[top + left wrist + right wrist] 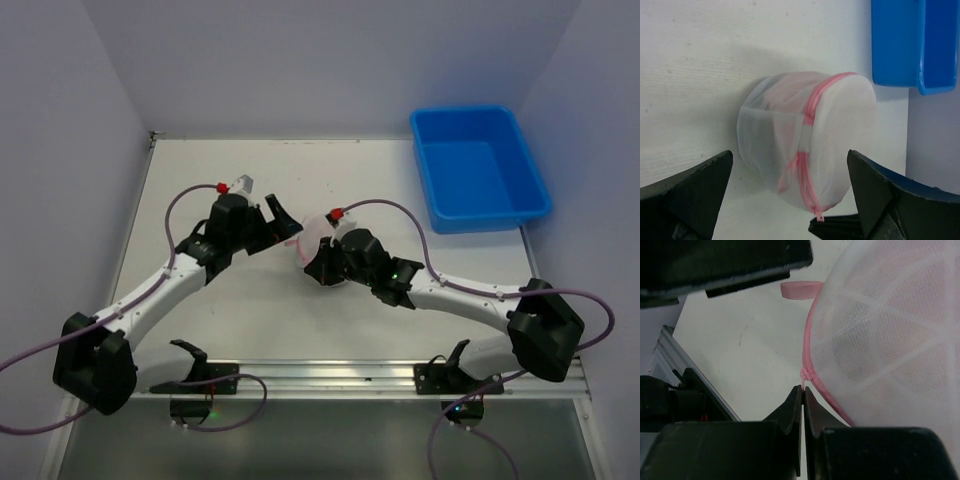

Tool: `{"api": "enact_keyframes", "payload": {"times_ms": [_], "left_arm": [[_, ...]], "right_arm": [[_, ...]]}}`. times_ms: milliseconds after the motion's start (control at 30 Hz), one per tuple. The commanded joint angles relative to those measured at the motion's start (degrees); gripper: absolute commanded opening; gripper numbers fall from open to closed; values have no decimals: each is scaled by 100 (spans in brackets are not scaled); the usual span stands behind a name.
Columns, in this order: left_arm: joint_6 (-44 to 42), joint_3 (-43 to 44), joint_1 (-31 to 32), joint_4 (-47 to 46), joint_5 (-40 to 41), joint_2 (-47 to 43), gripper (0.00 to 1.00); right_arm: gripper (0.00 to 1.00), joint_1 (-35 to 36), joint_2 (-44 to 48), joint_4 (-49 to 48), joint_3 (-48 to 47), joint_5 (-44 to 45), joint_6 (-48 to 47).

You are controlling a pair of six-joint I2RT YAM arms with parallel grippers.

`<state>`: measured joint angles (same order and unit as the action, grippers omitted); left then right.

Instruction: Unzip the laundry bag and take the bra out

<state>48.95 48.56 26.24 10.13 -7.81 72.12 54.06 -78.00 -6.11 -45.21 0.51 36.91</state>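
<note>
The laundry bag (316,238), white mesh with pink zipper trim, is held up on its side over mid-table. It also shows in the left wrist view (805,140) and the right wrist view (890,325). Pale pink fabric, the bra (786,97), shows faintly through the mesh. My right gripper (803,390) is shut on the pink zipper pull (803,375) at the bag's near edge (322,264). My left gripper (286,226) is open just left of the bag, its fingers either side of it in the left wrist view (790,160), not touching. A pink hang loop (800,289) sticks out of the bag.
A blue plastic bin (478,165) stands at the back right, empty; it also shows in the left wrist view (910,45). A metal rail (330,375) runs along the table's near edge. Walls close in the left, back and right.
</note>
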Motion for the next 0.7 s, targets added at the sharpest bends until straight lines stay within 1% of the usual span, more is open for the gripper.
{"api": "enact_keyframes", "payload": {"times_ms": [0, 67, 133, 167, 233, 267, 333, 367, 433, 467, 533, 633, 667], "left_arm": [[448, -574, -14, 25, 299, -688, 99], [607, -786, 135, -142, -9, -734, 95], [703, -769, 311, -362, -45, -673, 92], [739, -743, 494, -450, -36, -620, 90], [792, -646, 627, -582, 34, -418, 85], [800, -611, 689, -582, 69, -348, 78], [984, -636, 707, -582, 279, -198, 66], [1037, -672, 759, -600, 385, -181, 48], [1125, -751, 769, -696, 491, -154, 30], [1134, -760, 769, -697, 517, -137, 14], [1073, -734, 760, -644, 605, -128, 0], [959, -672, 699, -407, 737, -171, 0], [950, -698, 698, -398, 746, -206, 0]], "right_arm": [[0, 34, -180, -567, -357, 63, 71], [0, 60, -242, -602, -357, 54, 62], [0, 69, -286, -611, -357, 54, 45], [0, 87, -304, -619, -357, 63, 36], [0, 87, -339, -611, -357, 80, 45], [0, 87, -339, -576, -357, 80, 45], [0, 96, -287, -532, -331, 115, 45], [0, 96, -251, -488, -304, 133, 45], [0, 96, -85, -427, -182, 212, 19], [0, 96, 3, -426, -103, 221, -34], [0, 87, 309, -339, 204, 317, -252], [0, -18, 784, 38, 625, 765, -621], [0, -306, 916, 275, 741, 818, -675]]}}
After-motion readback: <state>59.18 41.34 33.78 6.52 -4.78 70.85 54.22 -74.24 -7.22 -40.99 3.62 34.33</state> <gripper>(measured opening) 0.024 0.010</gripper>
